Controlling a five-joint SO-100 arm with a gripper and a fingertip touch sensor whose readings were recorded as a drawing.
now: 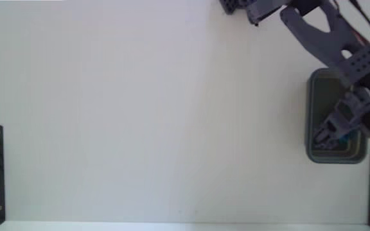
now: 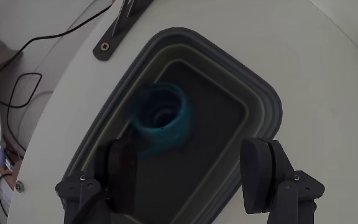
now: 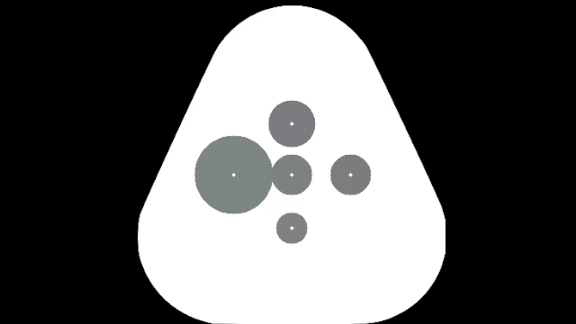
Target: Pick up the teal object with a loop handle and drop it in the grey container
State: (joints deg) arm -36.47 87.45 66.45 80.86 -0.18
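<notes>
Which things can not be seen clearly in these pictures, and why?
- Teal cup: motion-blurred in the wrist view, loop handle unreadable.
- Same cup in the fixed view: mostly hidden by the open gripper.
- Grey container: right side covered by the arm in the fixed view.

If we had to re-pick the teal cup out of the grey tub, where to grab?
Probably the rim wall of the teal cup, from above. It's blurred, inside the grey tub, whose walls block side approaches. The open hand hangs over it.
</notes>
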